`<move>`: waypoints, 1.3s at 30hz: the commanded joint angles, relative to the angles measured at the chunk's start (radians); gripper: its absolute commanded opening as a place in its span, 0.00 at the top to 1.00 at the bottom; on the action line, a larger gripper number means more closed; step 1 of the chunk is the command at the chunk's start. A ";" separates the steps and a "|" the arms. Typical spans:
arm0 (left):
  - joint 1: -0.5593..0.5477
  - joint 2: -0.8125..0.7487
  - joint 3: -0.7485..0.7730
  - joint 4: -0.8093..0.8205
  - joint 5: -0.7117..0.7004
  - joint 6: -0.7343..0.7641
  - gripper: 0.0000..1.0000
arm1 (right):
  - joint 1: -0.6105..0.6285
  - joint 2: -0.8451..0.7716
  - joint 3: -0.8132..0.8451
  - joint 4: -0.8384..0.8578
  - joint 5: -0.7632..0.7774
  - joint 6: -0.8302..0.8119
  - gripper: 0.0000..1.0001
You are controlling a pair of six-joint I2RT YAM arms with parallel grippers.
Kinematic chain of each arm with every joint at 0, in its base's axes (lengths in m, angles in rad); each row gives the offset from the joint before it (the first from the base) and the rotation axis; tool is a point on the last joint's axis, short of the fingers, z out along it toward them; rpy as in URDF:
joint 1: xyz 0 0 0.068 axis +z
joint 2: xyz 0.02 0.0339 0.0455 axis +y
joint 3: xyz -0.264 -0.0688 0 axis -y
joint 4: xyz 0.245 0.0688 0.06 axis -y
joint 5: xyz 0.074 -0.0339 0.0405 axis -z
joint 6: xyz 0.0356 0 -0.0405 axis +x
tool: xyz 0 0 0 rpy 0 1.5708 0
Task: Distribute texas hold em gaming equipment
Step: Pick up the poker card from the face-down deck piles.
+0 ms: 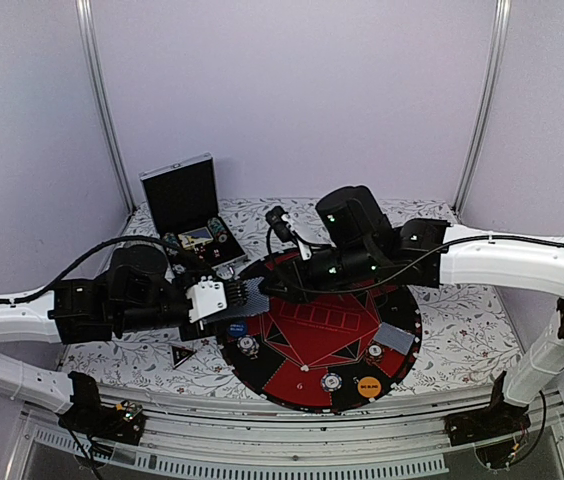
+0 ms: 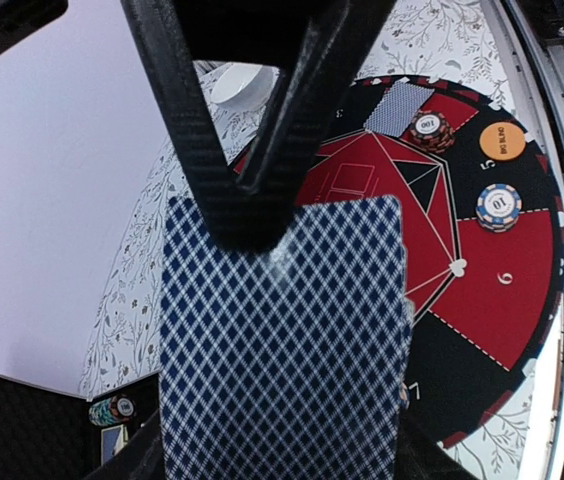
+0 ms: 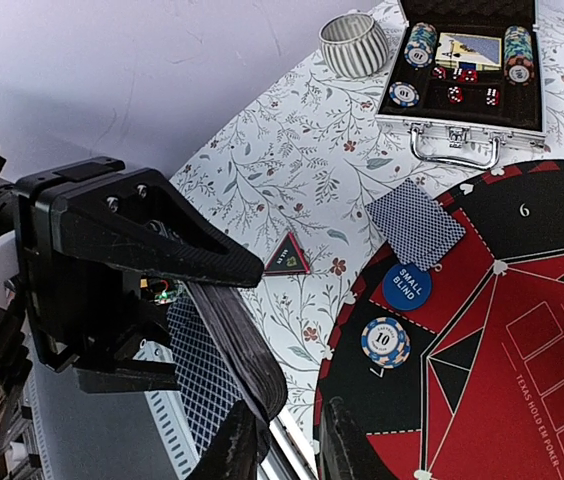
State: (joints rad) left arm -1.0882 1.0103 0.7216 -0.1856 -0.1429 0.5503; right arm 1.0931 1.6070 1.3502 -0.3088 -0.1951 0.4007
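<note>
My left gripper (image 1: 224,300) is part open around a deck of blue-diamond-backed cards (image 2: 282,340), held above the left rim of the mat. My right gripper (image 1: 262,283) is at the deck's far end. One of its black fingers (image 2: 252,215) rests on the top card's edge. In the right wrist view the right gripper (image 3: 292,450) has its jaws apart, with the deck's edge (image 3: 247,350) against the left finger. On the mat lie a card (image 3: 414,222), the blue small blind (image 3: 406,286), a 10 chip (image 3: 385,342) and the orange big blind (image 1: 368,386). The black triangular marker (image 3: 287,257) lies on the cloth.
The round red-and-black mat (image 1: 292,385) fills the middle of the table. It also holds another card (image 1: 394,336) and chips (image 1: 332,382). The open silver-edged case (image 1: 187,210), with chips and dice inside, stands at the back left. A ribbed cup (image 3: 354,44) is beside it.
</note>
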 commanded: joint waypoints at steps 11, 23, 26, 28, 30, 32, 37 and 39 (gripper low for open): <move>0.014 0.012 0.001 0.024 0.002 0.007 0.44 | 0.000 -0.041 0.035 -0.015 -0.039 0.003 0.98; 0.015 0.014 0.002 0.024 0.003 0.007 0.44 | -0.002 -0.087 -0.007 -0.024 -0.013 0.007 0.98; 0.015 0.013 0.003 0.024 0.001 0.005 0.44 | -0.002 -0.066 0.004 -0.023 -0.038 0.000 0.97; 0.015 0.011 0.002 0.023 0.004 0.004 0.44 | -0.002 -0.057 0.011 -0.022 -0.044 -0.004 0.97; 0.016 0.007 0.004 0.025 0.012 0.002 0.44 | -0.003 -0.050 0.013 -0.021 -0.042 -0.005 0.96; 0.014 0.005 0.003 0.025 0.014 0.001 0.44 | -0.002 -0.047 0.012 -0.021 -0.038 -0.006 0.94; 0.015 -0.002 0.003 0.027 0.016 -0.001 0.44 | -0.004 -0.042 0.002 -0.021 -0.024 0.002 0.74; 0.015 -0.005 0.003 0.028 0.016 -0.001 0.44 | -0.004 -0.050 -0.006 -0.021 -0.013 0.008 0.68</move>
State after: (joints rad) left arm -1.0882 1.0214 0.7216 -0.1780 -0.1383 0.5499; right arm 1.0920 1.5566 1.3537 -0.3367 -0.2199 0.4053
